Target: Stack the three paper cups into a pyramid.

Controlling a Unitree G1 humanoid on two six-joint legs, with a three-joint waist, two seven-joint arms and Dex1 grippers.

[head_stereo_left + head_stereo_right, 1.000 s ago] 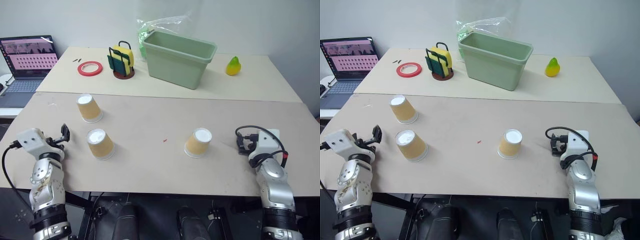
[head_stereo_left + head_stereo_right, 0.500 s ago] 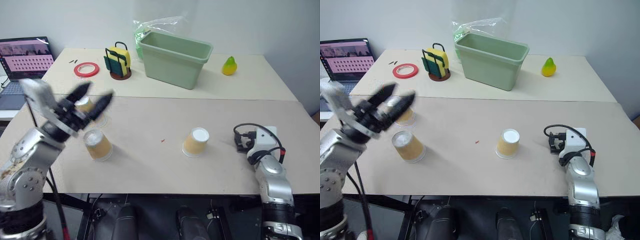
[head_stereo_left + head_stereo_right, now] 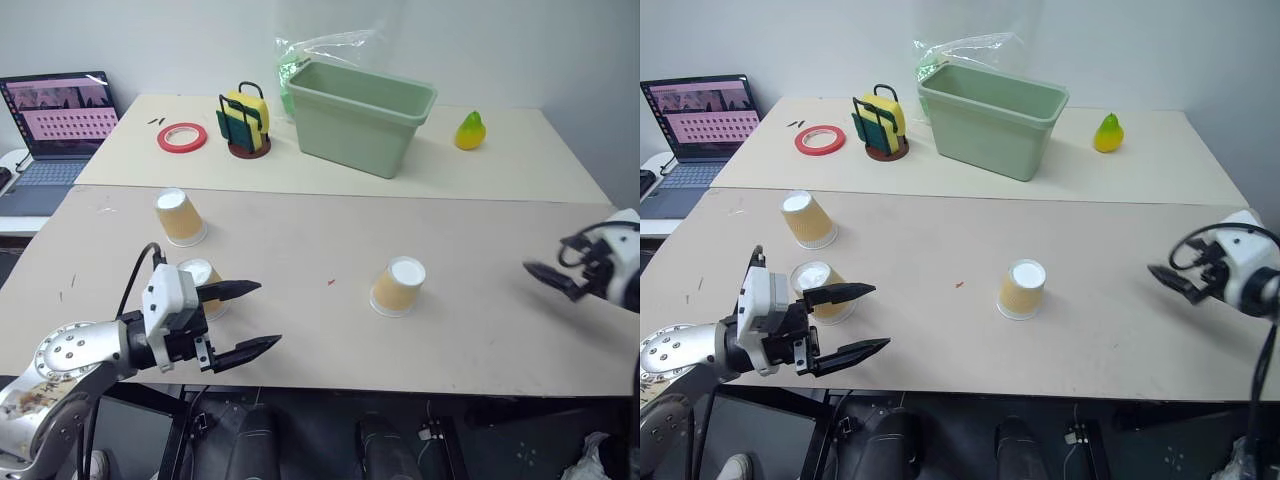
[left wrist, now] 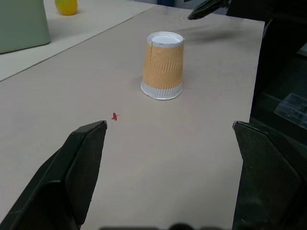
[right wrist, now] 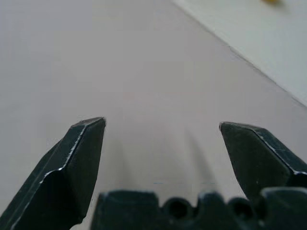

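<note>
Starting at the far left, a laptop sits open at the table's back corner, well clear of the work. Nearer the front, the left gripper hangs just above the table edge with its two black fingers spread wide and nothing between them; it points across toward the middle of the table, which suggests it is lining up on a cup rather than gripping one yet. Right beside it stands the near left cup, upside down on its rim, and a little behind that the far left cup, also inverted. Both rest white base up, a pose that suits stacking, since a flat base gives the top cup something to sit on. Behind them lie a red tape ring, a sponge holder and the green bin. The middle cup stands alone, well apart from the other two, so no pyramid is begun. A yellow pear sits at the back right. At the right edge the right gripper is likewise spread and empty, facing inward.
</note>
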